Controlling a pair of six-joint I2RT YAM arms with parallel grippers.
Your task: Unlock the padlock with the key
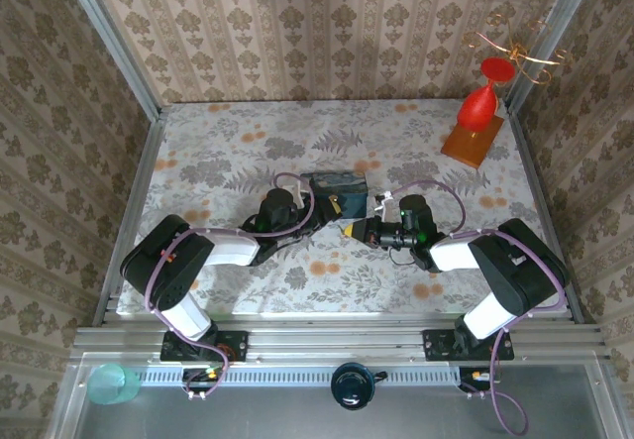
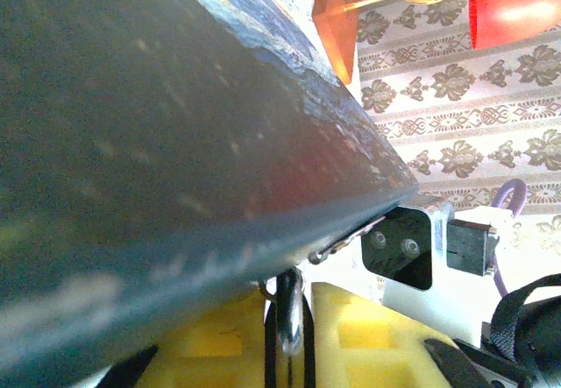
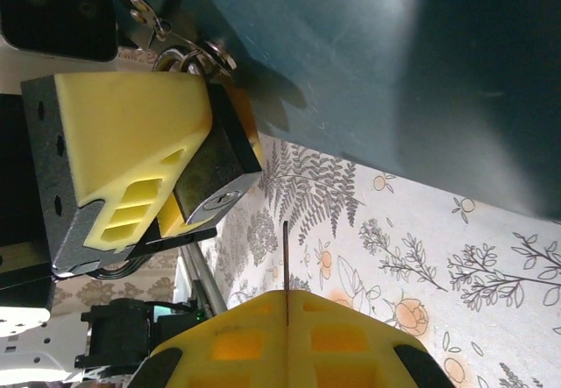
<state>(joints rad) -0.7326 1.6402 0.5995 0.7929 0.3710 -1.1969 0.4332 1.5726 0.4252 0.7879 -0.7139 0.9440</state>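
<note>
The small black padlock (image 3: 213, 162) hangs by its silvery loop (image 2: 292, 305) from the hasp of the blue tin (image 1: 335, 183). My left gripper (image 1: 319, 211) is shut on the padlock, with its yellow pads (image 3: 131, 143) on either side of the body. The lock's silver keyhole face (image 3: 219, 201) points toward my right gripper (image 3: 287, 299). That gripper is shut on the key (image 3: 287, 257), whose thin blade sticks out edge-on between the yellow pads. The key's tip stands a short way below and right of the keyhole, not touching it.
The tin's dark side (image 3: 394, 73) looms close above both grippers. A red ornament on a wooden block (image 1: 477, 122) stands at the back right. Patterned walls close in the floral table (image 1: 218, 152) on three sides. Bare table lies in front of the tin.
</note>
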